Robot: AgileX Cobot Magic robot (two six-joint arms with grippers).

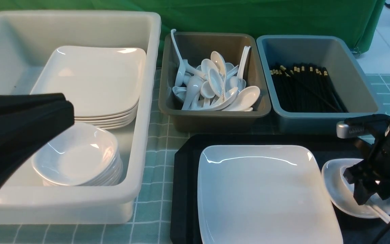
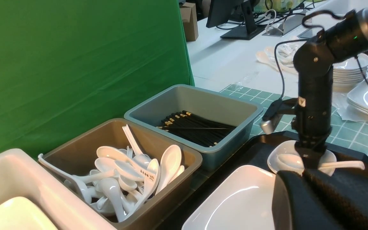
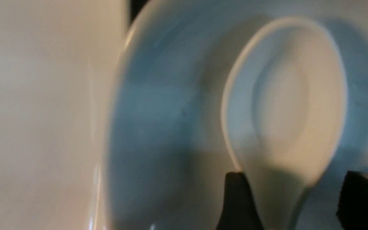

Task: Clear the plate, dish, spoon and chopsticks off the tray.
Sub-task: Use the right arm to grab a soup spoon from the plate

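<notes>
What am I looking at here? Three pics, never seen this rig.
A two-armed robot with three cameras: one between the arms, one on each wrist. A black tray holds a large plate and a small dish with a spoon in it. Nearby stand a white bin of plates, a brown bin of spoons, a grey bin of chopsticks. The left gripper is shut. The right gripper is open, its fingertips either side of the spoon's handle; nothing is held yet.

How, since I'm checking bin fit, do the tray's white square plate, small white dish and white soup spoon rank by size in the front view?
1. Glossy white square plate
2. Small white dish
3. White soup spoon, partly hidden by the right gripper
</notes>
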